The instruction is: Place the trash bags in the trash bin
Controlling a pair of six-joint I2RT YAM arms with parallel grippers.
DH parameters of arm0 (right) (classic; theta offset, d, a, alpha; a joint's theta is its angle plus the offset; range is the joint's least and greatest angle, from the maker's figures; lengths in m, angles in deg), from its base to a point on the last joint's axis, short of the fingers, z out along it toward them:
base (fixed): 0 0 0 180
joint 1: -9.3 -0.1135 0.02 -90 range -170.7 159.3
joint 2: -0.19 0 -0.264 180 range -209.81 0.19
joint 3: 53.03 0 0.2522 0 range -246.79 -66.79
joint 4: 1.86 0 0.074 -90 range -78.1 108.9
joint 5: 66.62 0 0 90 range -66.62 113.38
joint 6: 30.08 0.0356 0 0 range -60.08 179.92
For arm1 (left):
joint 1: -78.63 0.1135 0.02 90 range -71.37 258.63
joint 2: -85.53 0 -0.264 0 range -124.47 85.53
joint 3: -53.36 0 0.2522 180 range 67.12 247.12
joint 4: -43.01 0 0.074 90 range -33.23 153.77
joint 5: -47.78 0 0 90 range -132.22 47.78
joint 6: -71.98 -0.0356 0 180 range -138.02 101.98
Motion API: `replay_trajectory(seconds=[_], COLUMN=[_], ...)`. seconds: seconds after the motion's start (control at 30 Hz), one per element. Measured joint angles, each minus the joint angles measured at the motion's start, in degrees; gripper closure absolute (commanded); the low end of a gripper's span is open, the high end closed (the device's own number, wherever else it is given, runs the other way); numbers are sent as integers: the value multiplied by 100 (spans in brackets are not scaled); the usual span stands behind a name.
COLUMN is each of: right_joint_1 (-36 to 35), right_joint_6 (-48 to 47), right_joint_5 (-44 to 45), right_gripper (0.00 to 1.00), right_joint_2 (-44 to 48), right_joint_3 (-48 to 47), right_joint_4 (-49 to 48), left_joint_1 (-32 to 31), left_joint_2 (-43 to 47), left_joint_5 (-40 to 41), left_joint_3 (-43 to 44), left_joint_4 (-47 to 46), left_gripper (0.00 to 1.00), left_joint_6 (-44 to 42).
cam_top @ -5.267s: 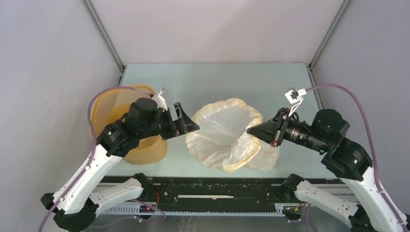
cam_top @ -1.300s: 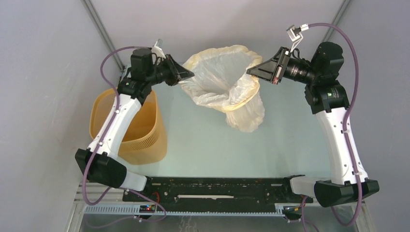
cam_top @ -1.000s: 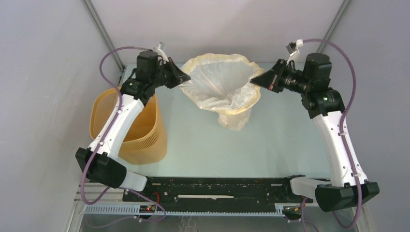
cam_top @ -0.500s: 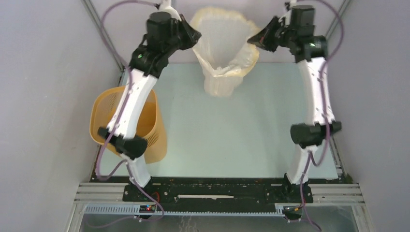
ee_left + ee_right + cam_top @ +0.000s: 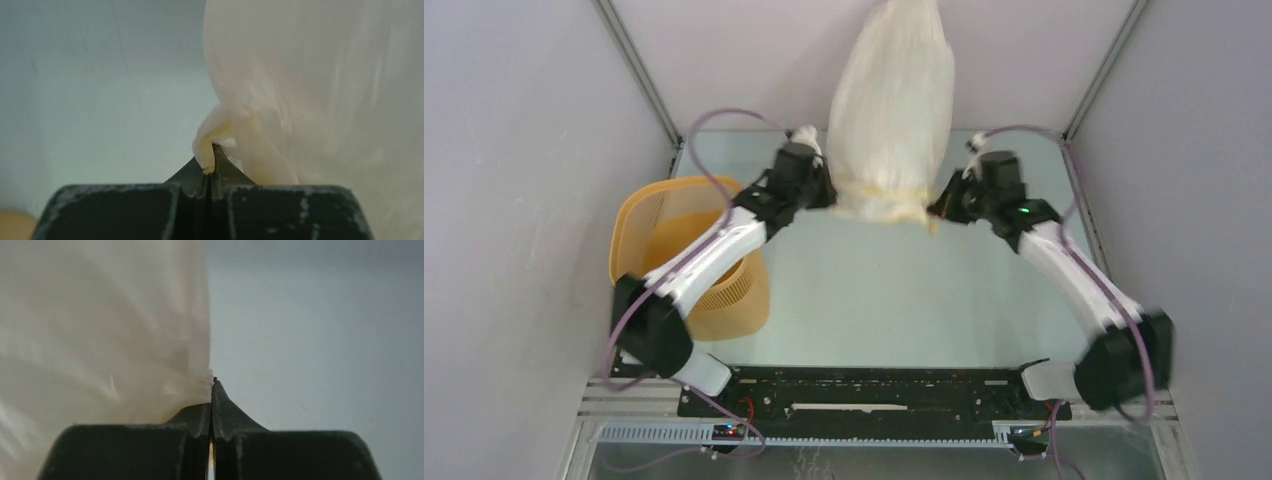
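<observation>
The trash bag (image 5: 891, 110) is thin, soft film and looks very light. It is puffed up tall like a balloon, so air can push it around. It will flop and fold if it is let go, and it may tear if pulled too hard. The best place to hold it is the yellowish rim (image 5: 879, 190), one side for each hand, so the mouth stays spread wide.

It is held by the rim like that now, but the hands are close together, so the mouth is not spread wide. The left hand (image 5: 822, 196) is pinched tight on the side of the rim nearer the trash bin (image 5: 649, 215). The right hand (image 5: 939, 208) is pinched tight on the side farther from the bin. The wrist views show a little bunch of film squeezed between each hand's closed fingers.

The bag is not in the bin yet. It is up in the air to the right of the bin, above the table (image 5: 894, 300), and a bit farther back than the bin.

The bin stands upright with its mouth open. The left arm (image 5: 714, 245) reaches across the right side of the bin's mouth, so I think it may get in the way. A grey wall (image 5: 514, 200) is close on the bin's left side, so there is little room there
</observation>
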Motion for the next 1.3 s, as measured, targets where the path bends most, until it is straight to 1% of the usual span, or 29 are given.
replay_trajectory(seconds=[0.07,0.13,0.17,0.2,0.23,0.27,0.3,0.33,0.4,0.43,0.47,0.5,0.53,0.57,0.6,0.63,0.67,0.7,0.77,0.83,0.9,0.97,1.03,1.07,1.1,1.13,1.17,1.23,1.3], right_joint_1=[37,107,160,197,229,260,293,313,326,317,295,236,109,-39,-260,-400,-529,-560,-435,-273,-249,-337,-472,-520,-546,-553,-525,-424,-356], right_joint_6=[-52,-57,-57,-72,-94,-122,-162,-197,-275,-332,-363,-422,-527,-621,-734,-809,-872,-868,-741,-529,-411,-367,-363,-361,-363,-363,-372,-407,-498], right_joint_5=[-39,-133,-192,-227,-275,-304,-337,-341,-361,-363,-358,-337,-267,-212,-149,-127,-116,-96,-35,-142,-225,-186,-175,-188,-232,-260,-275,-286,-282], right_gripper=[100,100,100,100,100,100,100,100,100,100,100,96,93,92,93,97,100,100,100,100,100,100,100,100,100,100,100,100,100], right_joint_2=[-955,-1429,-1458,-1412,-1373,-1373,-1386,-1388,-1408,-1386,-1342,-1233,-1021,-756,-343,-31,435,839,1287,1191,603,-240,-807,-890,-846,-741,-660,-599,-599], right_joint_3=[328,597,592,455,146,-289,-1003,-1517,-3069,-4063,-4343,-4686,-4830,-4817,-4518,-4138,-3532,-2964,-1969,-1062,-389,94,472,549,516,367,48,-1032,-2356], right_joint_4=[358,966,1268,1488,1711,1904,2061,2092,2229,2203,2135,2061,1873,1718,1405,1182,935,772,522,474,728,1047,1493,1814,2057,2201,2396,2568,2503], left_joint_1=[0,0,0,0,0,0,-2,-2,-4,-13,-31,-59,-122,-199,-293,-372,-409,-409,-192,103,286,326,304,284,264,251,238,214,197], left_joint_2=[-717,-1012,-1025,-1025,-1038,-1060,-1106,-1119,-1069,-970,-809,-616,-326,-13,398,789,1209,1482,1751,1495,916,280,57,87,201,280,341,376,428], left_joint_5=[-271,-529,-656,-758,-833,-905,-979,-1034,-1137,-1182,-1209,-1217,-1202,-1158,-1047,-887,-713,-551,-310,-439,-728,-938,-1145,-1239,-1322,-1386,-1438,-1528,-1574], left_joint_3=[-289,-306,-170,151,664,1182,2050,2636,3926,4358,4618,4721,4690,4511,4059,3484,2896,2452,1493,708,81,-474,-949,-979,-914,-728,-367,601,1554], left_joint_4=[487,988,1237,1499,1709,1788,1853,1823,1613,1464,1318,1202,1023,811,501,264,109,9,-101,52,376,638,1143,1410,1445,1523,1596,1482,1202], left_gripper=[100,100,100,100,100,100,100,100,100,100,100,100,100,100,100,100,100,100,100,100,100,100,100,100,100,100,100,100,100], left_joint_6=[42,79,85,87,87,87,90,94,133,136,131,118,76,26,-33,-52,-59,-33,138,376,549,645,741,761,778,782,780,780,776])
